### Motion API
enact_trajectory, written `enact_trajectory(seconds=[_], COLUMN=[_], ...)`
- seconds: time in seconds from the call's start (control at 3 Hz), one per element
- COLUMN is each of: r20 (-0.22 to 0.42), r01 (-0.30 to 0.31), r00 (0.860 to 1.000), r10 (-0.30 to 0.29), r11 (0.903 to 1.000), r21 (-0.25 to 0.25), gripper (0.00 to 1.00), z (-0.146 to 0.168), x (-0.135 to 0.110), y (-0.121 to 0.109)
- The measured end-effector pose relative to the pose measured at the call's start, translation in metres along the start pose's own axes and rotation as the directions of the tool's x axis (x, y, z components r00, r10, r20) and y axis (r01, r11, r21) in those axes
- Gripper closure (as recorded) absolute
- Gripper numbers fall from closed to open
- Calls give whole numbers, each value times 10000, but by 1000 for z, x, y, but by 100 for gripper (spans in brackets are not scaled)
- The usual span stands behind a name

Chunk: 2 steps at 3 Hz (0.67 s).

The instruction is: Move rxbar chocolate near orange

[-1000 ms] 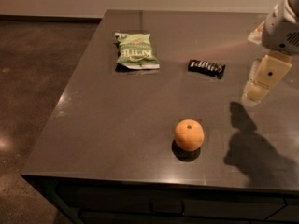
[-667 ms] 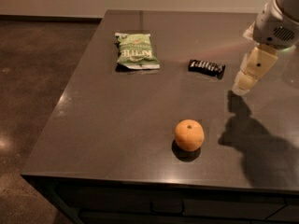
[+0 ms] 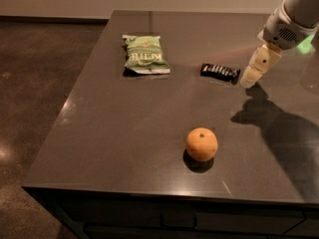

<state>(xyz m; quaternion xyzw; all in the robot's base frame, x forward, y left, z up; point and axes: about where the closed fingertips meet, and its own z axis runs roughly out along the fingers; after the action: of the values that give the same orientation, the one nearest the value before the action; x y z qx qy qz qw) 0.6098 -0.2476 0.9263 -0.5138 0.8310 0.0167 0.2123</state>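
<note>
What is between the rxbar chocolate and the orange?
Nothing: in the camera view only bare tabletop separates the rxbar chocolate from the orange. The gripper is beside the bar's right end.

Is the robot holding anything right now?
Nothing is held. The gripper hangs just beside one end of the rxbar chocolate, which lies flat on the table.

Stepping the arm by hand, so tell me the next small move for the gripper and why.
Probably shift the gripper a little toward the picture's left, over the small flat black snack bar. It hangs just beside the bar's right end, not above it, and the bar lies well behind the round orange fruit.
</note>
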Motion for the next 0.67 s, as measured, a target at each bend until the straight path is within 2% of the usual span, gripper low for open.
enact_trajectory(seconds=[0.67], r20=[684], r01=[-619], r00=[9956], r10=[637], r11=[9977], r21=[-288], gripper=[0], z=[55], x=[-12], y=[-39])
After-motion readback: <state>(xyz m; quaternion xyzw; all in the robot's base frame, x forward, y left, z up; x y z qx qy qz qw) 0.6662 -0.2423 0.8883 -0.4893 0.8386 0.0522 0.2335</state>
